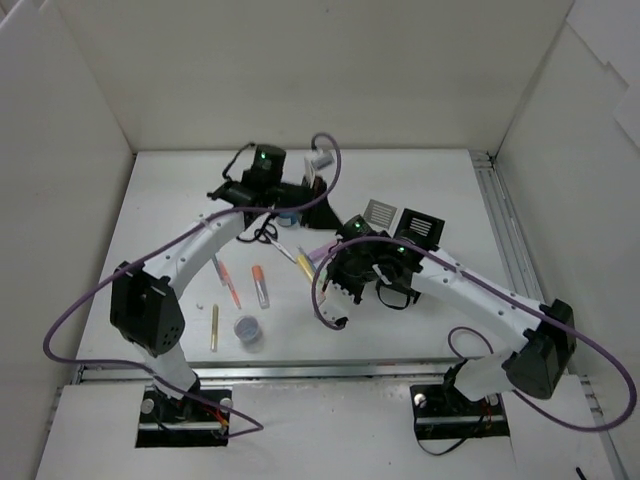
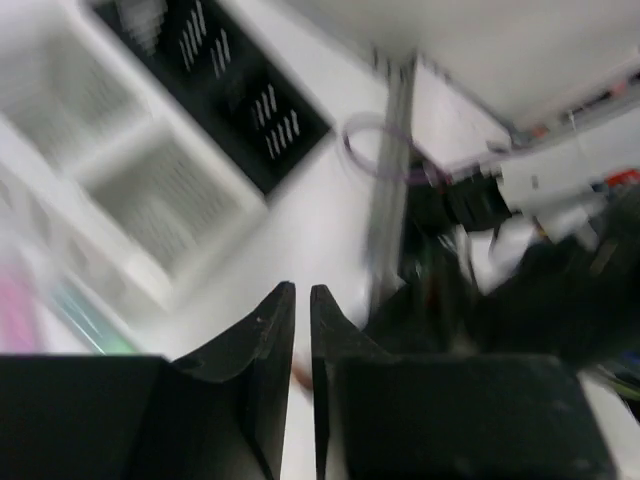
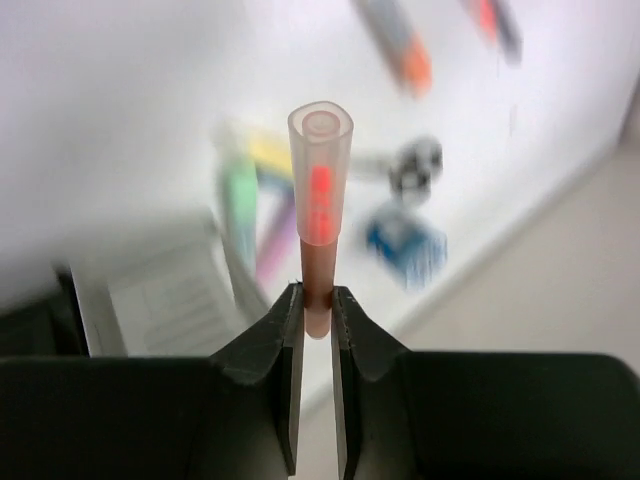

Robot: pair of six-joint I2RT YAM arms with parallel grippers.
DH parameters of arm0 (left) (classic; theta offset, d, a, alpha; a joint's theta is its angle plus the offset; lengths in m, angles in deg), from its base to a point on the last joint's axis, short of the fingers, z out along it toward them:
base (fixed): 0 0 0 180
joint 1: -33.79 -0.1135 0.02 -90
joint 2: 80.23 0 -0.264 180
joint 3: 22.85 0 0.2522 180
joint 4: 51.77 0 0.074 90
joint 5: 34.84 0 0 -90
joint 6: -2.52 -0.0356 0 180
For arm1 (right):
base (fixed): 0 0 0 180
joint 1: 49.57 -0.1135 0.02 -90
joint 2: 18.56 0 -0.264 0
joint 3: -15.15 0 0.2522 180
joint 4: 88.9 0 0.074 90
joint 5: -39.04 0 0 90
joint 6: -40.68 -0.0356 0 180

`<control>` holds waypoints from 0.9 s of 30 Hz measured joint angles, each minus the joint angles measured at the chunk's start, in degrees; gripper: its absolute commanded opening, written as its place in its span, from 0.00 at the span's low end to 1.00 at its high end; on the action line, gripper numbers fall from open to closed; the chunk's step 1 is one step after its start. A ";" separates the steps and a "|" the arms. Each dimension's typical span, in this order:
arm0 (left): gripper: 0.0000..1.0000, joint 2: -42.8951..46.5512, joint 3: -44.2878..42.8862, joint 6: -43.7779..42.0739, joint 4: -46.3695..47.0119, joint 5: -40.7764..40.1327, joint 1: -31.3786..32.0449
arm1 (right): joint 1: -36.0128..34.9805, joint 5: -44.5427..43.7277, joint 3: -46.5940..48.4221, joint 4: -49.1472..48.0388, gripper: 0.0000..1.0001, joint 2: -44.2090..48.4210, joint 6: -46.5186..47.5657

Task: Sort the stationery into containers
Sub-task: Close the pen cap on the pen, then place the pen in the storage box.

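Standing just beside each other on the white desk [image 1: 400, 320] are the white mesh organizer [image 1: 380, 212] and the black mesh holder [image 1: 418, 228]. The left gripper [image 2: 302, 295] hangs near them, its jaws almost together on nothing. The right gripper [image 3: 317, 300] pinches an orange pen [image 3: 320, 190] mid-desk. Scissors [image 1: 265, 235] and a blue tin [image 1: 248, 328] lie to the left.

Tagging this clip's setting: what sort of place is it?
Likely a lab test cell: white panels wall in the table, two robot arms are bolted at its edge, the right gripper holds a pen.
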 measured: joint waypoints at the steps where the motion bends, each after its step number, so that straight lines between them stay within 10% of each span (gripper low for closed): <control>1: 0.00 -0.92 -2.54 0.17 3.87 0.24 -0.28 | -1.46 4.33 -0.31 1.46 0.00 -1.05 0.26; 13: 0.00 1.92 -4.31 1.40 24.13 2.60 -0.55 | -2.29 25.86 0.02 6.62 0.00 -3.58 -2.56; 16: 0.48 1.99 -1.68 1.99 24.13 1.49 -0.96 | 0.55 30.47 2.62 7.28 0.00 -3.63 -6.12; 17: 0.86 1.99 -1.07 2.14 23.85 0.98 -1.22 | 1.81 32.35 4.13 7.52 0.00 -3.82 -7.69; 18: 0.98 2.16 -0.44 2.38 23.61 0.11 -1.62 | 3.19 34.36 5.68 7.48 0.00 -4.15 -9.60; 27: 0.99 16.04 11.89 3.30 21.33 -11.78 -8.20 | 19.39 53.29 19.34 7.34 0.00 -13.31 -30.91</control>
